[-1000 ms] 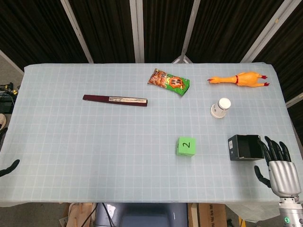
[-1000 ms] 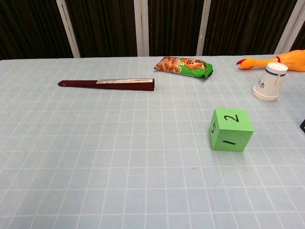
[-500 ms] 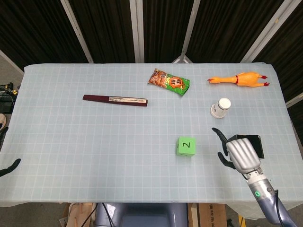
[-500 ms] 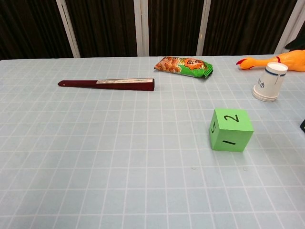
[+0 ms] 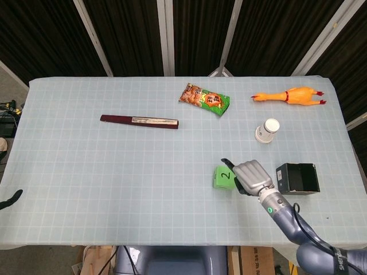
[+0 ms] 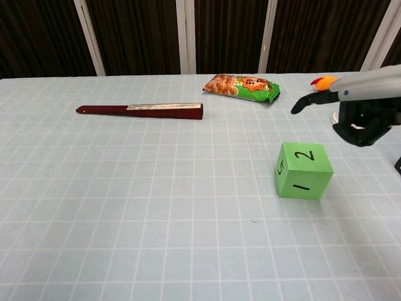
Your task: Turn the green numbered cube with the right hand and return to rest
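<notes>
The green numbered cube (image 5: pixel 222 179) (image 6: pixel 303 170) stands on the table right of centre, with "2" on its top face. My right hand (image 5: pixel 251 175) (image 6: pixel 359 106) hovers just above and to the right of it, palm down, holding nothing. Its index finger points left over the cube's far side, and the other dark fingers (image 6: pixel 362 130) hang down. The chest view shows a gap between hand and cube. Of my left hand (image 5: pixel 10 200) only a dark tip shows at the table's near left edge.
A black box (image 5: pixel 297 178) sits right of the hand. Behind it stands a white cup (image 5: pixel 266 130). A rubber chicken (image 5: pixel 289 95) lies at the back right, a snack bag (image 5: pixel 205 99) (image 6: pixel 242 86) at the back centre, and a dark folded fan (image 5: pixel 139 121) (image 6: pixel 141 110) to the left.
My right hand has moved from the table's near right corner leftward, past the black box, to hover by the cube. The cube has not moved.
</notes>
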Tool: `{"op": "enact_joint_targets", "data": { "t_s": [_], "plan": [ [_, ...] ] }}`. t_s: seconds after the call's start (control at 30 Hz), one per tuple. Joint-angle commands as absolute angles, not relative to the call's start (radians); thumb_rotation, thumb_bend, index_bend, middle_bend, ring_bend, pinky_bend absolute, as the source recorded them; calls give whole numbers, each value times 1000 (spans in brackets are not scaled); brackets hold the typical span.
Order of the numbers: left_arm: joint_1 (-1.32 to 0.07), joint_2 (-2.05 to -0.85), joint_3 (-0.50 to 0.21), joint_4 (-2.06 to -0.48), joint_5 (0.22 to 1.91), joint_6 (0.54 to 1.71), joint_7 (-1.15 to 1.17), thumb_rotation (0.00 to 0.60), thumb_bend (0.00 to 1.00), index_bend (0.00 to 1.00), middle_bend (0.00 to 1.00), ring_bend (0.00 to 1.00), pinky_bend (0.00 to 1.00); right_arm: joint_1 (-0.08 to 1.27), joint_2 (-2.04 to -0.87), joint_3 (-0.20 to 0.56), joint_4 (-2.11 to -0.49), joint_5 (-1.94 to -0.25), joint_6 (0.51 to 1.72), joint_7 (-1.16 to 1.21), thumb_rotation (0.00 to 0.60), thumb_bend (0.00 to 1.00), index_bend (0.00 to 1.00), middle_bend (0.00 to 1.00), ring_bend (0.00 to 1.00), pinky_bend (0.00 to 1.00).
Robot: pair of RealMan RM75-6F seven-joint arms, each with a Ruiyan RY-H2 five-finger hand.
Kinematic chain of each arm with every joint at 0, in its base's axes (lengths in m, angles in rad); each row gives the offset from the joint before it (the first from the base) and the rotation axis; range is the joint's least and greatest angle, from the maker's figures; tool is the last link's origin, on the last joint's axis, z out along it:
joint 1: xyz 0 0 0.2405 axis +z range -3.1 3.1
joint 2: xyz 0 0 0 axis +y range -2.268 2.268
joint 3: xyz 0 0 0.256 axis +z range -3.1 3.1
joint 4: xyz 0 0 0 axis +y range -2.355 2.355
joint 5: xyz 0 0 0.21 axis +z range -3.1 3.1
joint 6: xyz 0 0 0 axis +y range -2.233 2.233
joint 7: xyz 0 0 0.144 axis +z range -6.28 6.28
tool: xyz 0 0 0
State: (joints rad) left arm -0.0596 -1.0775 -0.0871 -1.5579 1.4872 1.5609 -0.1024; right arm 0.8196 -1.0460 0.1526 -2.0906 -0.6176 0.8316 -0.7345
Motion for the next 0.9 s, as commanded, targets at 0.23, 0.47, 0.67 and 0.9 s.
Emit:
{"op": "enact_joint_targets", "data": {
  "t_s": [0.23,0.47,0.67,0.9],
  "plan": [
    [-66,-1071,-91,-1557,1472,1541,-114,600,269,0,0,0,12,1164,-1142,60,-2196,-161,955,-965,600,764,87,860,897,811],
    [-66,-1071,-89,-1559,1476,1542,-111,600,268,0,0,0,12,1265,-1194,42,-2201,-36,1006,-998,600,764,98,860,897,811],
    [-66,-1069,-89,-1560,1474,1540,-114,600,268,0,0,0,12,1318,-1227,22,-2189,33,1028,-1015,600,764,104,860,897,811],
    [-68,-1067,-90,-1560,1470,1536,-117,600,268,0,0,0,12,1362,-1240,9,-2175,96,1042,-1023,600,764,113,860,899,811]
  ]
}}
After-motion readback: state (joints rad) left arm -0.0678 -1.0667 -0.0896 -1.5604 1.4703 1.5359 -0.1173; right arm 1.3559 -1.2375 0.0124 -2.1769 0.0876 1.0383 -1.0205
